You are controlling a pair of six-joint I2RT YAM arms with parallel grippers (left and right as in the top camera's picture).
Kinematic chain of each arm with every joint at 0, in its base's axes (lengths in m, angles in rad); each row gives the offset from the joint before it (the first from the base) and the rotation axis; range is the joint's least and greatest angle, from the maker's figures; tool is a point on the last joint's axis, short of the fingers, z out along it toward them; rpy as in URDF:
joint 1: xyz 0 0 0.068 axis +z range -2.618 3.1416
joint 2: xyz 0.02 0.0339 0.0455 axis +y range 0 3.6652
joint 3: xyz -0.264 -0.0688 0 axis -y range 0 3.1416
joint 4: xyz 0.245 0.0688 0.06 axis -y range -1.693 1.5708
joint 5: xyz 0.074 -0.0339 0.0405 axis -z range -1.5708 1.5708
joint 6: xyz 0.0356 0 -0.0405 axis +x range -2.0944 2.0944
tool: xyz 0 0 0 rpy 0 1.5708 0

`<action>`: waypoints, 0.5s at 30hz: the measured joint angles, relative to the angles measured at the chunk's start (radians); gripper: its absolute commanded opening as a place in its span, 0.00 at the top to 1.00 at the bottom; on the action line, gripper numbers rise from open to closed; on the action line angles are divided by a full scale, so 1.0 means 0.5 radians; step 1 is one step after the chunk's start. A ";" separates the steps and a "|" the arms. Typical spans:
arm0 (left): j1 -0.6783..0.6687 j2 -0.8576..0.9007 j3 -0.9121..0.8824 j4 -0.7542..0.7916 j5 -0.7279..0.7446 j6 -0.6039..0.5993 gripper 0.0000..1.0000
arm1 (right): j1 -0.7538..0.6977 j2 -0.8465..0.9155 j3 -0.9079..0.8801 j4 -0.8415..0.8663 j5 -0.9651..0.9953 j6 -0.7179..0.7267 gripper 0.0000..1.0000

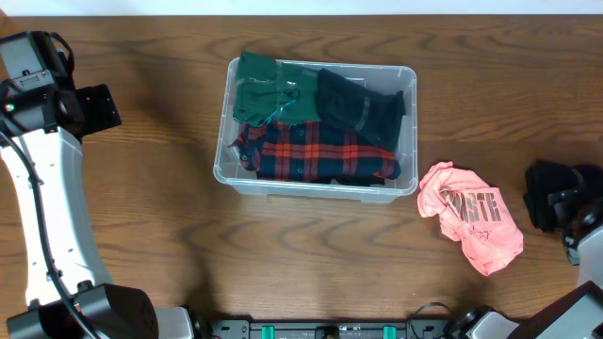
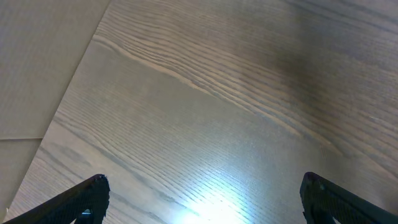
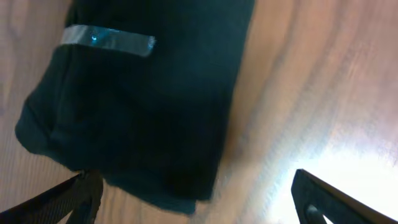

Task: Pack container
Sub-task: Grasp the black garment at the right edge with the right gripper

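The clear container stands mid-table. A green garment, a dark garment and a red plaid shirt lie inside it. On the table to its right lies a crumpled pink shirt. Farther right, my right gripper hangs open just above a black garment with a grey strip, its fingers on either side of the cloth's near edge and nothing gripped. My left gripper is open over bare wood at the far left, holding nothing.
The wooden table runs to a pale edge at the top. In the left wrist view a lighter surface borders the wood. The left arm stretches along the left side.
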 measured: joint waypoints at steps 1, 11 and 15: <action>0.000 0.000 0.000 0.001 0.000 0.000 0.02 | 0.000 0.000 -0.031 0.064 -0.008 -0.015 0.06; 0.000 0.000 0.000 0.000 0.000 0.000 0.02 | 0.000 0.156 -0.182 0.471 -0.053 -0.092 0.09; 0.000 0.000 0.001 0.000 0.000 0.000 0.02 | 0.000 0.274 -0.182 0.560 -0.071 -0.095 0.14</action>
